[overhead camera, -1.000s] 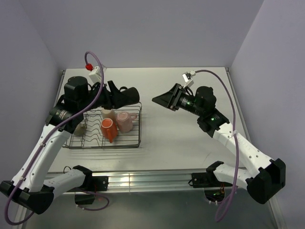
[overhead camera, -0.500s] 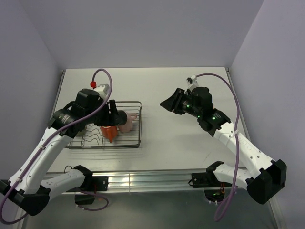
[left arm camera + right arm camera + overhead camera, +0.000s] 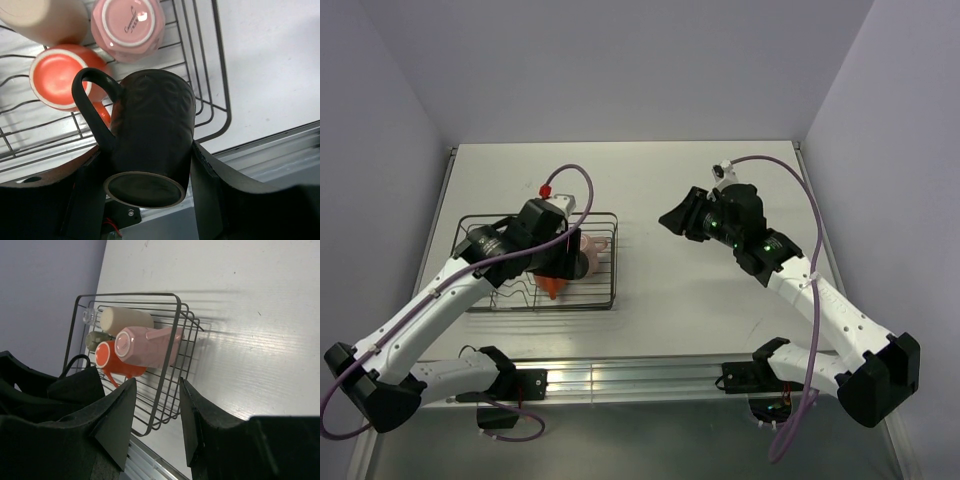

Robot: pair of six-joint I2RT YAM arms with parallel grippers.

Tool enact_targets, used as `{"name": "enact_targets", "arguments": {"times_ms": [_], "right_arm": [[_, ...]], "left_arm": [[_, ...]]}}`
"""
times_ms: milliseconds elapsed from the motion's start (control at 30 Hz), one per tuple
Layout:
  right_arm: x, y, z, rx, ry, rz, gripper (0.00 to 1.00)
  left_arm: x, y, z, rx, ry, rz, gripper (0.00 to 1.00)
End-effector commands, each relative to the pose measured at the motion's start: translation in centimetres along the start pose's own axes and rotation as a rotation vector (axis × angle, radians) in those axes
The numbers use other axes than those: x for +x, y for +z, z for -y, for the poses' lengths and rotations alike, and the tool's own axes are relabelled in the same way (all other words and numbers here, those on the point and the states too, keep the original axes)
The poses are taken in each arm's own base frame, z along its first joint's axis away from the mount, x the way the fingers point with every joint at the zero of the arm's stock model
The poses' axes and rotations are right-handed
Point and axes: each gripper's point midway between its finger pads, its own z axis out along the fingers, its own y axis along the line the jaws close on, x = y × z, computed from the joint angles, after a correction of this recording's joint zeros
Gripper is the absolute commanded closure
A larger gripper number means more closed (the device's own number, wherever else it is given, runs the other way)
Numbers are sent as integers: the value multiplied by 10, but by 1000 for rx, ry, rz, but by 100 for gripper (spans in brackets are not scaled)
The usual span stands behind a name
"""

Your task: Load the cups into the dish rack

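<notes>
My left gripper (image 3: 572, 266) is shut on the dark brown mug (image 3: 150, 130). It holds the mug tilted, base toward the camera and handle to the left, over the near right part of the dish rack (image 3: 616, 262). In the rack lie the pink mug (image 3: 132, 25), the orange mug (image 3: 59, 75) and the beige tumbler (image 3: 45, 20). The right wrist view also shows the olive-green cup (image 3: 94, 339) and the clear glass (image 3: 90, 315) at the rack's far side. My right gripper (image 3: 667, 216) is open and empty, in the air to the right of the rack.
The rack's wire rim (image 3: 225, 115) runs just right of the held mug. The white table (image 3: 720, 300) stretches right of the rack. A metal rail (image 3: 640, 375) lines the table's near edge. Walls close in on three sides.
My left arm has swung from behind the rack to over its near right part, carrying the dark brown mug. My right gripper has drawn back slightly to the right.
</notes>
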Motion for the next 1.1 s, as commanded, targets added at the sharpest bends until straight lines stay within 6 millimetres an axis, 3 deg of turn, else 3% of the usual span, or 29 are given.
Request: {"name": "enact_targets", "arguments": {"times_ms": [0, 367, 1067], "right_arm": [[-6, -2, 3, 10, -20, 34, 52], [-1, 2, 12, 34, -21, 26, 52], [4, 8, 22, 57, -21, 14, 52]], "left_arm": [[-3, 10, 3, -1, 45, 16, 100], [8, 26, 19, 12, 137, -46, 100], [26, 64, 26, -31, 221, -162, 100]]}}
